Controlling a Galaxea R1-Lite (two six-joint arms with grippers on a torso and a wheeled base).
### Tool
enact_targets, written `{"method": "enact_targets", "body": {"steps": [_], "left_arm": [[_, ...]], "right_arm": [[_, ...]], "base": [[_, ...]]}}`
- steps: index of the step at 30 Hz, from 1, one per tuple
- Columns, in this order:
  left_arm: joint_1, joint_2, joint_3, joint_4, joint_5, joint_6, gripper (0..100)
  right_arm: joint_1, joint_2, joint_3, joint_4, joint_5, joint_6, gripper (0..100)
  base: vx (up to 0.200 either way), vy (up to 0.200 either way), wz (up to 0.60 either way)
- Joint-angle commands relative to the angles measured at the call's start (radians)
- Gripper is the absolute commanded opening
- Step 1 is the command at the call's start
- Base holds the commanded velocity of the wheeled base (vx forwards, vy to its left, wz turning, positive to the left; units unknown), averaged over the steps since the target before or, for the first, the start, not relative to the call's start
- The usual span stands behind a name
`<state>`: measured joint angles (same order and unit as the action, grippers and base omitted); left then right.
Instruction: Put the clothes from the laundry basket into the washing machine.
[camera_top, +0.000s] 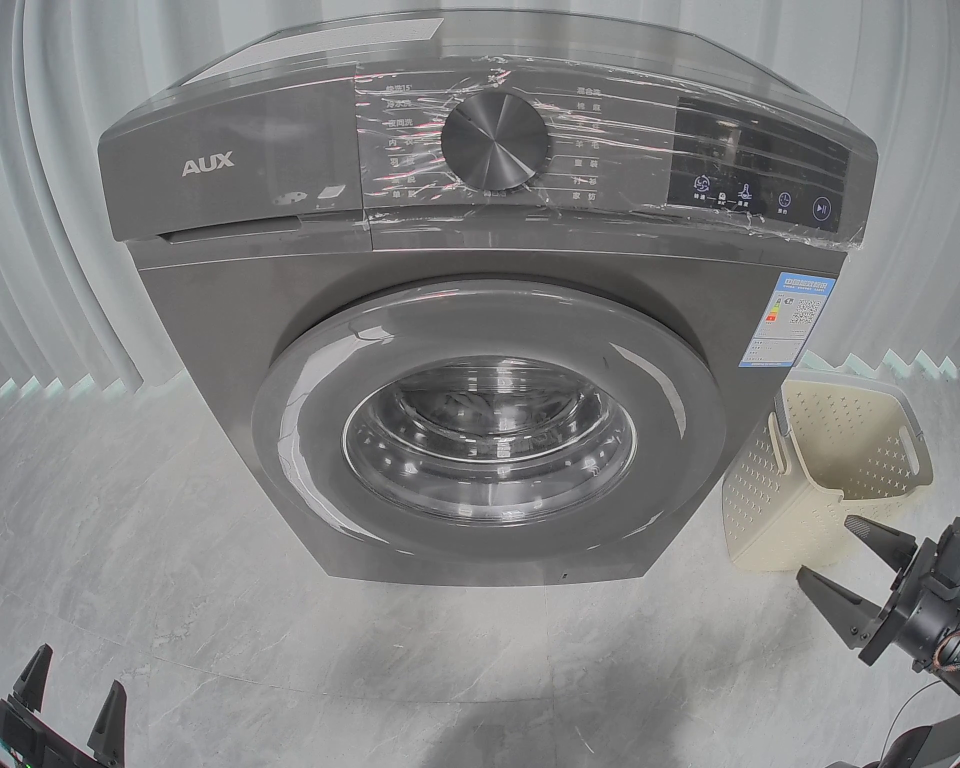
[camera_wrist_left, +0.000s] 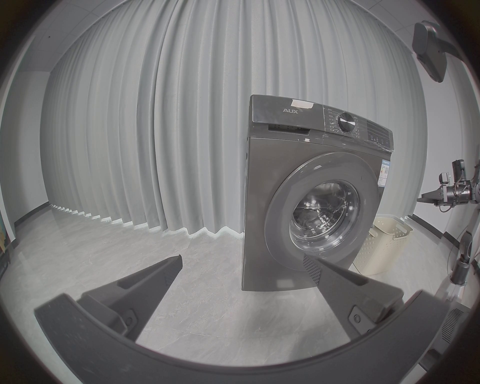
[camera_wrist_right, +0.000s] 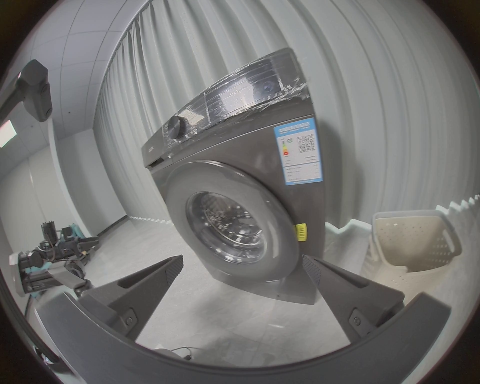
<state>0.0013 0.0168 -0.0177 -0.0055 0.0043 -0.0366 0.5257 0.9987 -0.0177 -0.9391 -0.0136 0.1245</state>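
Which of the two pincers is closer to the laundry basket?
The right pincer, just in front of the cream laundry basket; the left pincer is at the opposite side of the washing machine.

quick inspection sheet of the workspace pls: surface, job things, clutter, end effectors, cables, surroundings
surface: grey marbled floor.
job's things: washer upright, its round door shut, drum behind the glass looks empty; cream basket on the floor at the washer's right, no clothes seen in it.
clutter: nothing seen.
grippers: left end effector open, low at the left, holding nothing; right end effector open, just in front of the basket, holding nothing.
cables: thin wire low under the right arm.
surroundings: pleated curtain behind the washer; plastic film over its control panel.
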Motion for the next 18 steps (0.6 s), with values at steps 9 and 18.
{"method": "enact_targets", "body": {"steps": [9,18], "left_arm": [[0.0,-0.017,0.016,-0.001,0.0,0.0,100],[0.0,-0.017,0.016,-0.001,0.0,0.001,100]], "right_arm": [[-0.268,-0.505,0.018,0.419,0.054,-0.129,100],[-0.434,-0.733,0.01,0.533,0.1,-0.131,100]], "base": [[0.0,0.0,0.0],[0.0,0.0,0.0]]}}
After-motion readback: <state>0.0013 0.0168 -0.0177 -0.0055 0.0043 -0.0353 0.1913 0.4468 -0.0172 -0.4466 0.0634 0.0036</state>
